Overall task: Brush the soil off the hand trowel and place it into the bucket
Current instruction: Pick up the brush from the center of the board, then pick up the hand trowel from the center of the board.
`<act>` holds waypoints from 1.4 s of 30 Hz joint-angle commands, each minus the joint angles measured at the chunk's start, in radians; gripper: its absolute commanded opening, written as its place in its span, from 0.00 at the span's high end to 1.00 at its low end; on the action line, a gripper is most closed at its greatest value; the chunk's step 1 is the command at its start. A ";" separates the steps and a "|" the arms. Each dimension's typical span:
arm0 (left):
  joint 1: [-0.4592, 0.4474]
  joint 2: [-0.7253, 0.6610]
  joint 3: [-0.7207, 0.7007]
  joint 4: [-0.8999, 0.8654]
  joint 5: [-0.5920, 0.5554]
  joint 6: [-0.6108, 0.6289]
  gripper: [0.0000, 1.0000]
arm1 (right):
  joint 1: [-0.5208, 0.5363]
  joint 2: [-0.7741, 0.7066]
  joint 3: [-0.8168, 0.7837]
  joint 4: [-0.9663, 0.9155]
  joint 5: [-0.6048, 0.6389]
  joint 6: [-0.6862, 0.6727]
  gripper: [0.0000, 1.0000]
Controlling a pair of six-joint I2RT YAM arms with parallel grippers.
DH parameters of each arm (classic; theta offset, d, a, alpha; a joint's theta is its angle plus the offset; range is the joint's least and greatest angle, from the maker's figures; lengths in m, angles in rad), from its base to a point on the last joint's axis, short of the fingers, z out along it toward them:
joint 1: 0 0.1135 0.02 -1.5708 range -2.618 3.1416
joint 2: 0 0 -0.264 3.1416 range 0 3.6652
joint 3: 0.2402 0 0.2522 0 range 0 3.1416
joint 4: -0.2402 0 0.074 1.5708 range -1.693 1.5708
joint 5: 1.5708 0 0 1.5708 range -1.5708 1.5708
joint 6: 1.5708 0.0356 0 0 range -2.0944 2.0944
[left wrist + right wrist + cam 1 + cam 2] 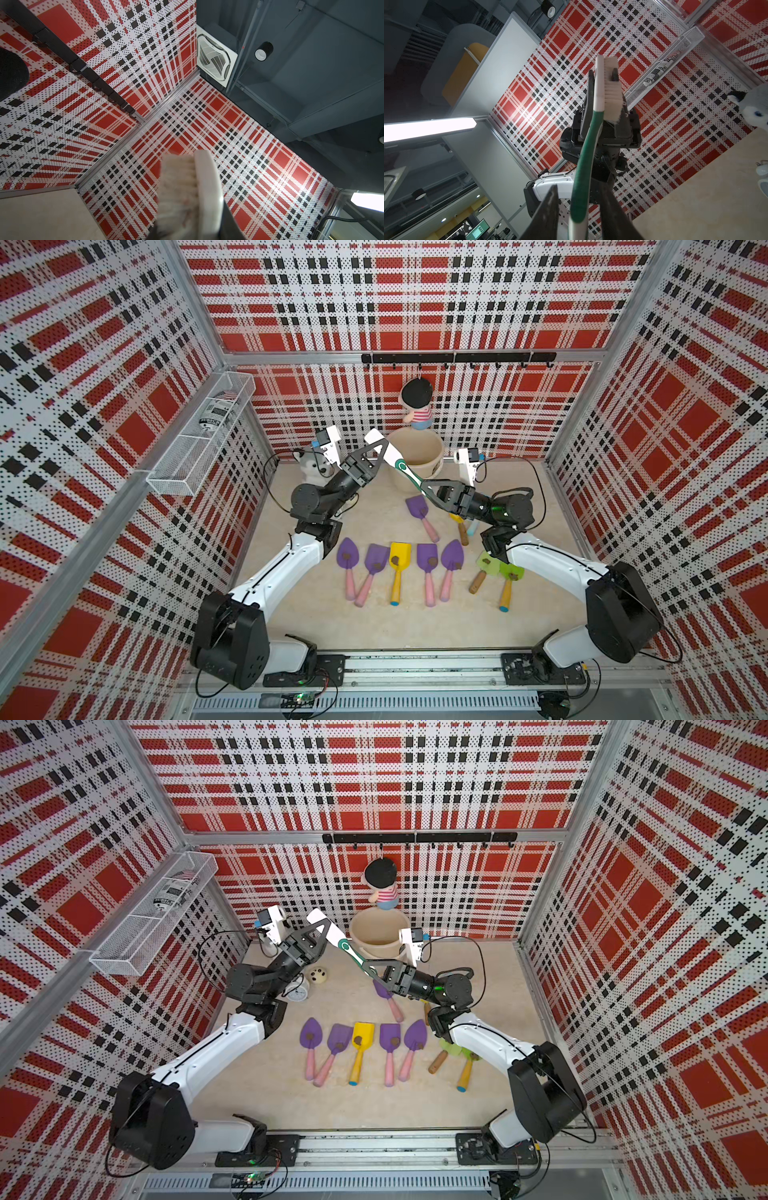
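Shoulder housings, black, on front rail.
Trowels, toy: five in a row mid-table, four purple plus one yellow trowel, each bearing a soil lump. Two green ones lie to their right. One more purple trowel lies just before the bucket.
Bucket: cream, at the back wall.
Brush: held aloft, white head clamped in left gripper. Its green handle lies between the fingers of right gripper, narrowly parted, with a gap visible.

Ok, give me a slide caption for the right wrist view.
Left gripper clamps the brush by its head; the green handle runs between the right gripper's open fingers.
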 commanded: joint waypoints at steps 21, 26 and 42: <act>-0.004 -0.080 -0.017 -0.312 -0.143 0.253 0.18 | -0.045 -0.136 0.000 -0.286 0.092 -0.199 1.00; -0.041 -0.160 -0.006 -0.632 -0.398 0.443 0.18 | -0.145 -0.249 -0.020 -0.537 0.186 -0.303 1.00; -0.504 0.285 0.175 -0.966 -0.943 0.402 0.26 | -0.442 -0.453 -0.093 -1.090 0.328 -0.407 1.00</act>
